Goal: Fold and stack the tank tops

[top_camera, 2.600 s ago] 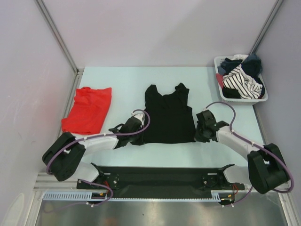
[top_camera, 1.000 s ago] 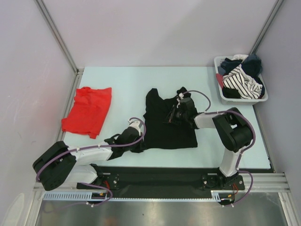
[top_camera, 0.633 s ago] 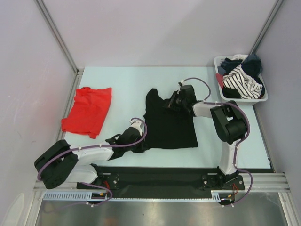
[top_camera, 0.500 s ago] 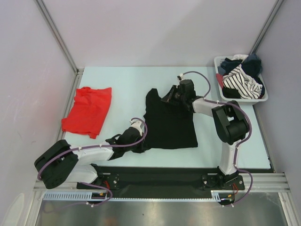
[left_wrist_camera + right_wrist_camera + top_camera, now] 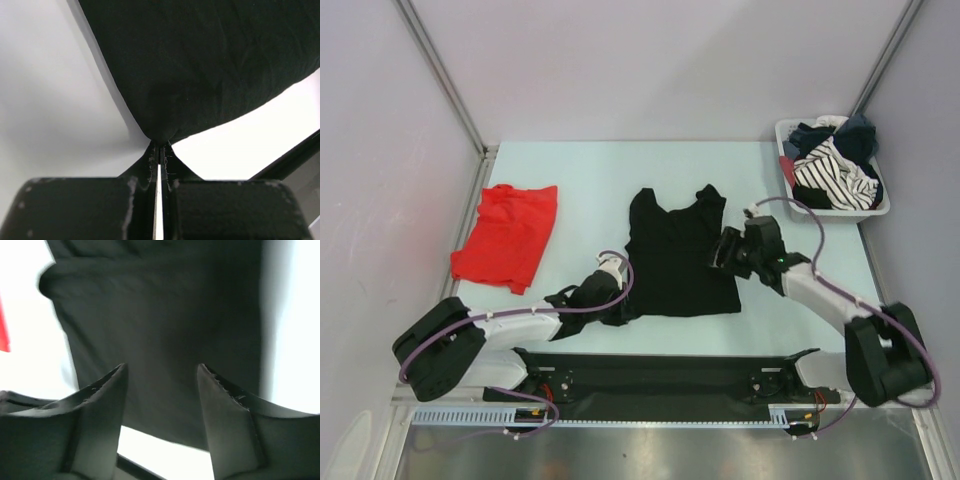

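The black tank top point(image 5: 675, 255) lies spread flat at the middle of the table, straps toward the far side. My left gripper point(image 5: 618, 308) is shut on its near left hem corner; in the left wrist view the jaws point(image 5: 160, 145) pinch a tuck of the black fabric point(image 5: 200, 65). My right gripper point(image 5: 721, 254) hovers open over the garment's right edge, and its wrist view shows the fingers point(image 5: 105, 390) apart above the black cloth point(image 5: 160, 315), holding nothing. The red tank top point(image 5: 505, 232) lies folded at the far left, apart from both grippers.
A white basket point(image 5: 840, 215) heaped with striped and dark clothes stands at the back right corner. Grey walls close in the left, back and right. A black rail point(image 5: 660, 375) runs along the near edge between the arm bases.
My right gripper let go of the black top's right strap at the far side, opened, and drew back toward the near right. The left gripper kept its hold and place.
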